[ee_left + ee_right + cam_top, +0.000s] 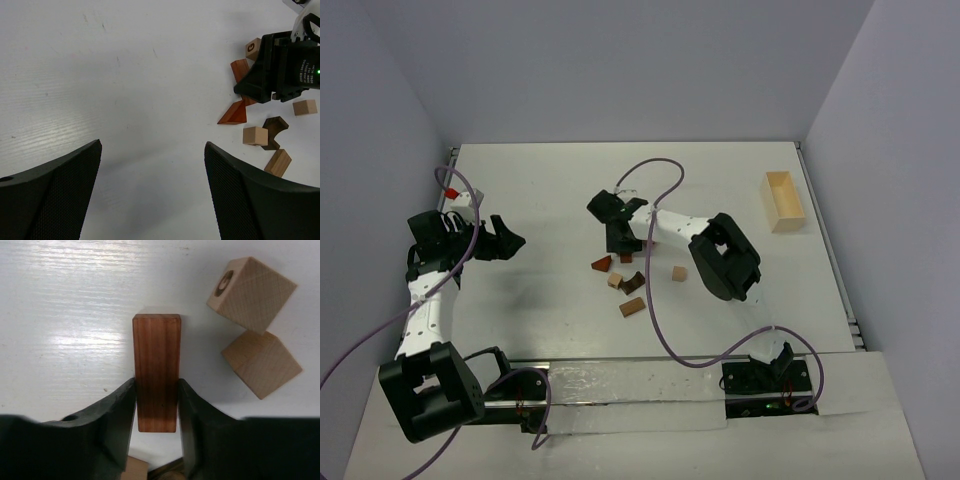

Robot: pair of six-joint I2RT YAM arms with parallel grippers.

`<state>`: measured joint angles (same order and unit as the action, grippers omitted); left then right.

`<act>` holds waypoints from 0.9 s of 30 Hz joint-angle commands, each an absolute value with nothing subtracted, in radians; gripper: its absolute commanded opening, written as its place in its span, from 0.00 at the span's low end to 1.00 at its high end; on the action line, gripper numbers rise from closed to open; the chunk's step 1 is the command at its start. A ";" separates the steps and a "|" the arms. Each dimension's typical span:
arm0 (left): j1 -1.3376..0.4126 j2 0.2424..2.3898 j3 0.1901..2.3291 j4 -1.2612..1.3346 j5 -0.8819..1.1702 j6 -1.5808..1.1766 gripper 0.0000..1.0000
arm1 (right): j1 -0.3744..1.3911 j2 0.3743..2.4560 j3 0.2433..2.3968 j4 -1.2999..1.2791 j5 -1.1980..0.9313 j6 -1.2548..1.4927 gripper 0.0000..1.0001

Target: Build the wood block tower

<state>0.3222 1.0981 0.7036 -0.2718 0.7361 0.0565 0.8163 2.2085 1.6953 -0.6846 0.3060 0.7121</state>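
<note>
The wood blocks lie loose on the white table point(540, 190), none on another. My right gripper point(618, 243) is opening around a reddish-brown bar point(156, 372) resting on the table; that bar also shows in the left wrist view point(241, 69). Two tan cubes point(250, 280) point(261, 362) lie to its right, one lettered. Near it lie an orange-brown wedge point(602, 264), a tan cube point(615, 281), a dark arch point(632, 283), a tan bar point(632, 306) and another cube point(678, 273). My left gripper point(505, 240) is open and empty, well left of the blocks.
A pale wooden open box point(783, 200) stands at the far right of the table. The right arm's body point(720, 255) lies across the table right of the blocks. A purple cable point(655, 175) loops behind them.
</note>
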 commanded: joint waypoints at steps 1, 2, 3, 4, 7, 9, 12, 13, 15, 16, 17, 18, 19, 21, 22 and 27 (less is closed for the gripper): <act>0.319 1.101 0.710 -0.225 0.735 0.049 0.90 | 0.851 2.316 1.643 -0.709 0.174 0.753 0.73; 0.318 1.101 0.710 -0.225 0.735 0.049 0.90 | 0.851 2.316 1.641 -0.706 0.170 0.752 0.88; 0.318 1.101 0.712 -0.225 0.735 0.049 0.90 | 0.851 2.316 1.641 -0.704 0.169 0.752 0.95; 0.318 1.101 0.712 -0.227 0.735 0.049 0.90 | 0.853 2.316 1.641 -0.703 0.167 0.752 0.99; 0.319 1.101 0.712 -0.226 0.735 0.051 0.90 | 0.853 2.310 1.641 -0.700 0.154 0.743 1.00; 0.318 1.101 0.712 -0.227 0.735 0.049 0.90 | 0.853 2.303 1.644 -0.698 0.151 0.732 1.00; 0.318 1.098 0.715 -0.230 0.735 0.049 0.90 | 0.856 2.273 1.649 -0.698 0.169 0.723 1.00; 0.318 1.097 0.715 -0.231 0.734 0.049 0.90 | 0.855 2.262 1.646 -0.698 0.182 0.721 1.00; 0.318 1.092 0.715 -0.232 0.733 0.049 0.90 | 0.854 2.240 1.643 -0.698 0.211 0.717 1.00; 0.318 1.092 0.715 -0.232 0.733 0.049 0.90 | 0.854 2.227 1.641 -0.700 0.228 0.712 1.00; 0.318 1.090 0.715 -0.233 0.732 0.049 0.90 | 0.854 2.206 1.642 -0.701 0.258 0.699 1.00; 0.319 1.089 0.715 -0.233 0.732 0.052 0.90 | 0.854 2.192 1.643 -0.703 0.274 0.691 1.00; 0.318 1.086 0.715 -0.233 0.735 0.052 0.90 | 0.852 2.168 1.645 -0.703 0.295 0.673 1.00; 0.318 1.083 0.717 -0.233 0.735 0.051 0.90 | 0.853 2.138 1.651 -0.704 0.313 0.650 1.00; 0.318 1.083 0.720 -0.235 0.736 0.051 0.90 | 0.853 2.114 1.657 -0.707 0.322 0.632 1.00; 0.316 1.072 0.727 -0.249 0.730 0.057 0.90 | 0.856 2.015 1.672 -0.731 0.362 0.562 1.00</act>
